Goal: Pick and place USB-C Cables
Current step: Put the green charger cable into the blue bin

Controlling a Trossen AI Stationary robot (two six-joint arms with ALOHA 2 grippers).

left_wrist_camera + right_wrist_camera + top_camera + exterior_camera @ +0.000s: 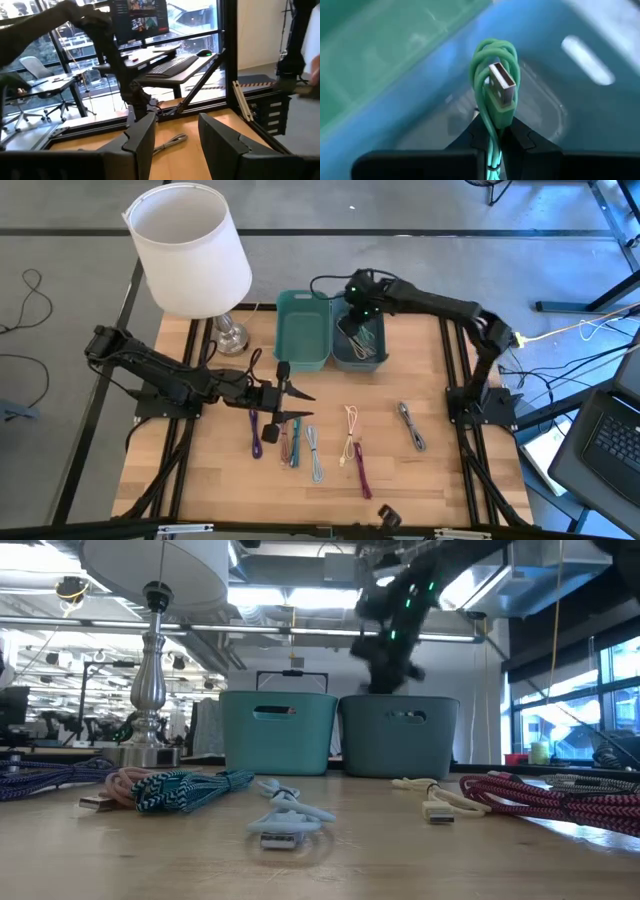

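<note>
**Green cable pinched over the blue-grey bin**

Green cord fills my right wrist view: my right gripper (496, 131) has its fingers closed narrow on a folded green cable (496, 80), the silver plug facing the lens and the loops rising beyond it. Where the bundle runs down between my fingers it is still visible. Behind it lies the pale floor of the blue-grey bin (360, 340), blurred, with the teal bin (304, 330) touching its side. From above, my right gripper (362, 308) covers much of that bin's mouth, so I cannot make out exactly what already lies inside. In the low view the same gripper (392, 650) is a dark smear hanging above the bin's rim.

My left gripper (290, 402) hovers over the row of cables on the wooden table (440, 470), fingers partly open with nothing between them. A purple cable (255, 432) sits below its wrist, a teal cable (295, 445) and a light blue cable (315, 453) just beside. Further along lie a cream cable (350, 430), a magenta cable (361, 470) and, well apart, a grey cable (411, 426). The brownish one next to the teal is too thin to read clearly.

Bare wood lies open between the bins and the cable row. A lamp (190, 250) crowds the far left corner, its shade overhanging the table edge.

My right arm reaches long from its base at the right edge, elbow bent, wrist tipped down. My left arm stretches high above the table.
</note>
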